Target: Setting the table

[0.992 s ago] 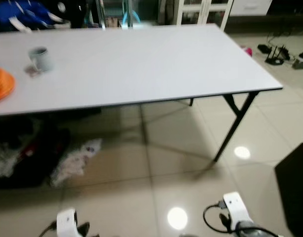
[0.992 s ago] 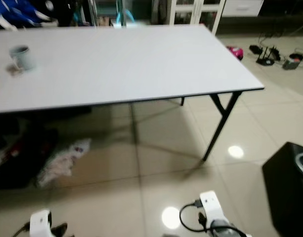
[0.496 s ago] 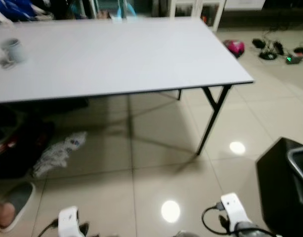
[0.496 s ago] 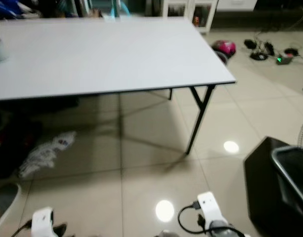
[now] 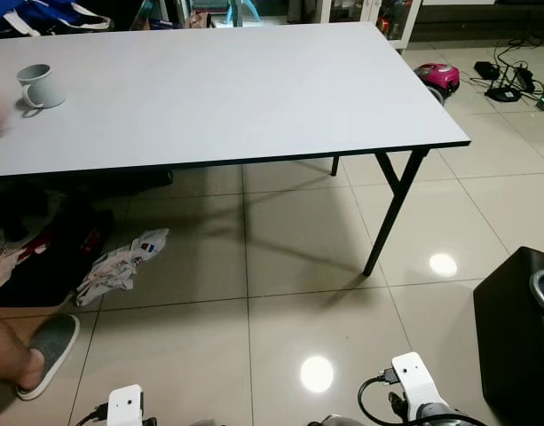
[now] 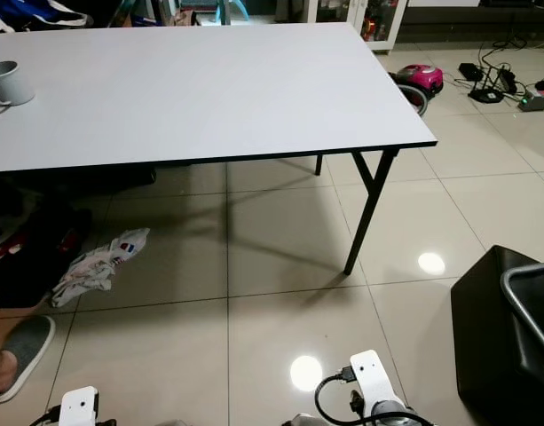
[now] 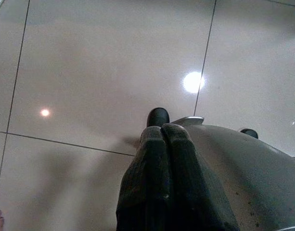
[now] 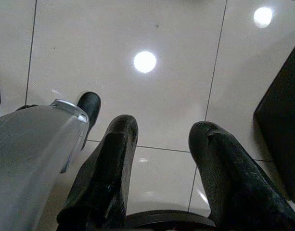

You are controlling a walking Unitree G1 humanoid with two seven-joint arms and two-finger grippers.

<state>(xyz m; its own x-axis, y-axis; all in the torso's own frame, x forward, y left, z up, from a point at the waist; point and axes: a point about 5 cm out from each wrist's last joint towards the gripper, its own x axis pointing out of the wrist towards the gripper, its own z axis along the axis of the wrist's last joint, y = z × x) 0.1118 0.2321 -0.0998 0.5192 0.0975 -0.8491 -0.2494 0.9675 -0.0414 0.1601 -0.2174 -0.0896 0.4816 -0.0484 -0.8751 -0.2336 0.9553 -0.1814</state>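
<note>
A long white folding table (image 5: 254,98) on black legs stands ahead of me. A grey mug (image 5: 37,85) sits on it near its far left end. Both arms hang low by my sides, their white wrist housings at the bottom edge of the eye views. In the left wrist view, my left gripper (image 7: 162,132) points down at the tiled floor with its two black fingers pressed together. My right gripper (image 8: 159,132) also hangs over the floor, fingers apart with nothing between them.
A person's leg and grey slipper (image 5: 43,349) stand at the lower left. Crumpled paper (image 5: 119,266) and dark bags lie under the table. A black bin (image 5: 520,337) is at the right. A pink canister vacuum (image 5: 440,76) and cables (image 5: 511,84) lie beyond the table.
The camera has swung right then back and steadied; the orange plates have left the frame. A person's foot in a slipper has come into view at the lower left.
</note>
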